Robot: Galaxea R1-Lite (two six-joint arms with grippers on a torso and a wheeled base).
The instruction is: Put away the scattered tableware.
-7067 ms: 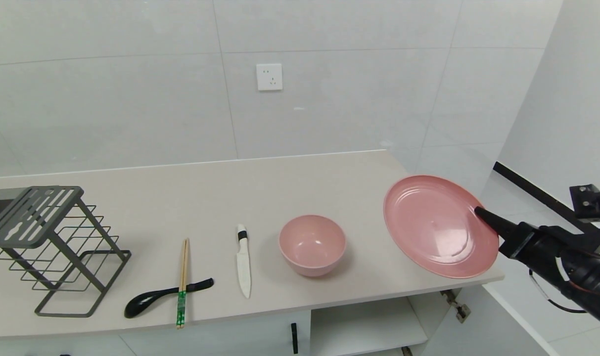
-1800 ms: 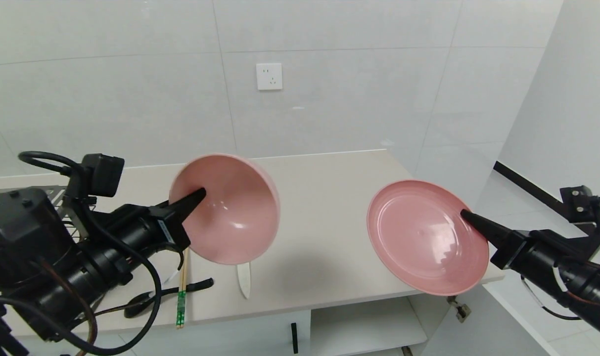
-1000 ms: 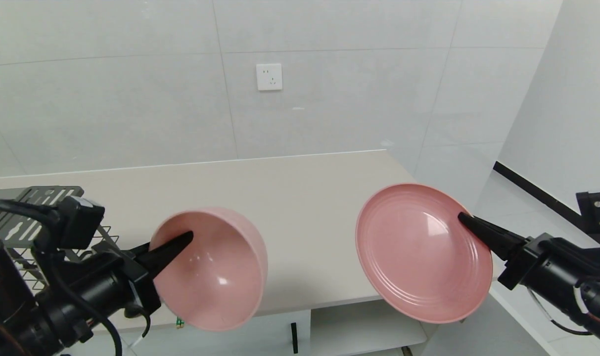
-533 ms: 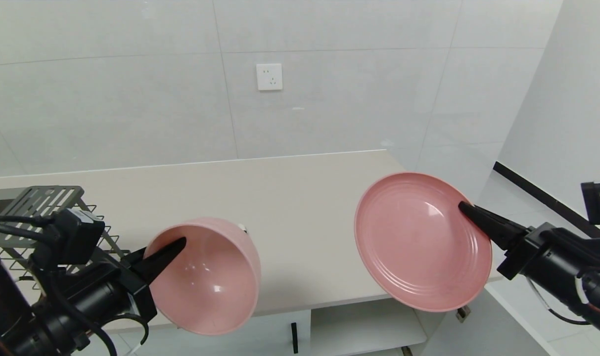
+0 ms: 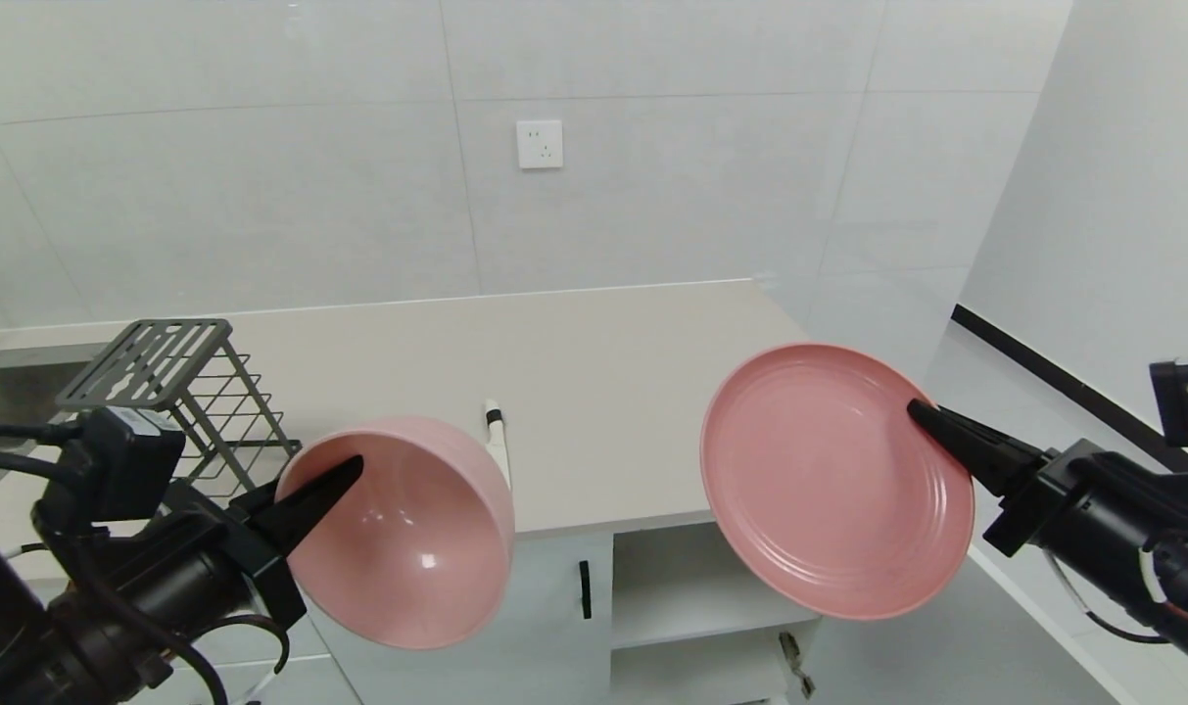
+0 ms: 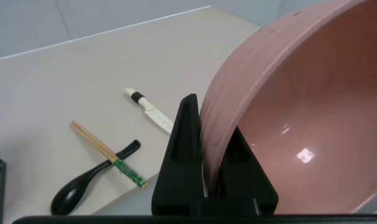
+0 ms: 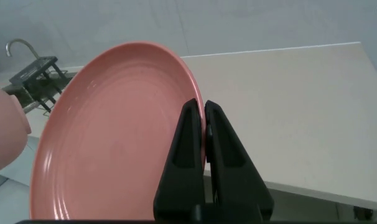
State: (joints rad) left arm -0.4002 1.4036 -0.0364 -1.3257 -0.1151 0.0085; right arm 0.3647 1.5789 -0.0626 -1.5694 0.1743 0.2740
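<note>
Clamping the pink bowl (image 5: 427,548) by its rim in the left end effector (image 5: 349,468) and the pink plate (image 5: 829,480) by its rim in the right end effector (image 5: 915,406), both being held aloft before the tabletop (image 5: 603,372), neither put away yet. Leaving the knife (image 6: 152,113), chopsticks (image 6: 104,152) and black spoon (image 6: 89,185) lying there, the last two being caught by the left wrist view, the bowl blocking them from the head view.

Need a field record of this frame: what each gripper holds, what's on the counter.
left gripper: shut on the rim of the pink plastic bowl, lifted and tilted
right gripper: shut on the rim of the round pink plate, lifted and tilted
beige counter: white knife with black band; wooden chopsticks lying across the black spoon
dark wire rack: on the counter's left end
</note>
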